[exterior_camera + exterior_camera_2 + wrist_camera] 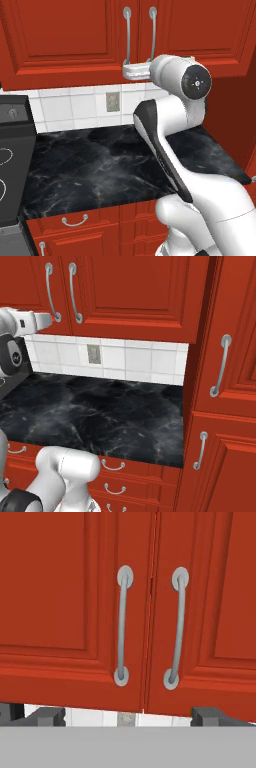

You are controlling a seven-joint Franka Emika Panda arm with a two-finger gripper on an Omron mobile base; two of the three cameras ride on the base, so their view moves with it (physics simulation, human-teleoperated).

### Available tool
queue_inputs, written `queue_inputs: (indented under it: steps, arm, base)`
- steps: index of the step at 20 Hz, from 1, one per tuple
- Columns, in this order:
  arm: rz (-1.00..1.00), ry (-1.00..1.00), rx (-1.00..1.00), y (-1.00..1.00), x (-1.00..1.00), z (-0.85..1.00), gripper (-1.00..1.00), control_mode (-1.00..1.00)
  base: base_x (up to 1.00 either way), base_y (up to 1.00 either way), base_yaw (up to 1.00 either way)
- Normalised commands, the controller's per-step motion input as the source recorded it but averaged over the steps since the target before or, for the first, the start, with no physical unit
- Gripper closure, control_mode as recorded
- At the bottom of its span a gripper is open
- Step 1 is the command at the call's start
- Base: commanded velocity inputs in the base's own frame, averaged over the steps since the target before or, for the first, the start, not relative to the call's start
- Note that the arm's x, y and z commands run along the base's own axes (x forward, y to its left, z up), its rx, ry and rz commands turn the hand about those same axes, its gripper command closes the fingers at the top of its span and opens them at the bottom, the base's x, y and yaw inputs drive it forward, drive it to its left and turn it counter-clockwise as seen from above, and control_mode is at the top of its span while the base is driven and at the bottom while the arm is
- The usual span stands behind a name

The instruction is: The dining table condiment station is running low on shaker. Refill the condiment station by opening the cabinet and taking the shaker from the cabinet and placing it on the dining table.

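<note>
Red raised-panel doors of the cabinet (pixel 75 35) fill the top of both base views, shut, with the shaker presumably behind them and so out of sight. The claw (pixel 136 71) sits at upper centre of the left base view, raised to the lower ends of the two silver bar handles, its jaws spread wide and grasping nothing. In the hand view the left handle (pixel 121 627) and right handle (pixel 176 629) stand either side of the door seam at frame centre, and the fingertips (pixel 47 716) rise at the bottom edge below them. The claw looks lined up this way so it can close on one bar and swing a door out. Below lies the black marble worktop (pixel 100 165), backed by white tiles with an outlet (pixel 112 102).
</note>
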Motion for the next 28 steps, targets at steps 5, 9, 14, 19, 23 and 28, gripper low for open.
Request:
queue_inputs:
  steps: [5, 9, 14, 19, 23, 28]
  arm:
    - [0.0, 0.0, 0.0, 0.08, 0.04, 0.18, -1.0, -1.0]
    - [-0.03, 0.06, 0.0, 0.0, 0.26, 0.03, -1.0, -1.0]
    - [-0.03, 0.1, 0.0, 0.0, 0.37, 0.0, -1.0, -1.0]
    - [-0.02, 0.15, 0.0, 0.01, 0.46, 0.0, -1.0, -1.0]
    - [-0.02, 0.15, 0.0, 0.12, 0.46, 0.0, -1.0, -1.0]
    - [-0.01, 0.1, -0.01, 0.23, 0.35, 0.0, -1.0, -1.0]
  base:
    - [0.0, 0.0, 0.0]
    - [0.0, 0.0, 0.0]
    - [0.0, 0.0, 0.0]
    - [0.0, 0.0, 0.0]
    - [0.0, 0.0, 0.0]
    - [0.0, 0.0, 0.0]
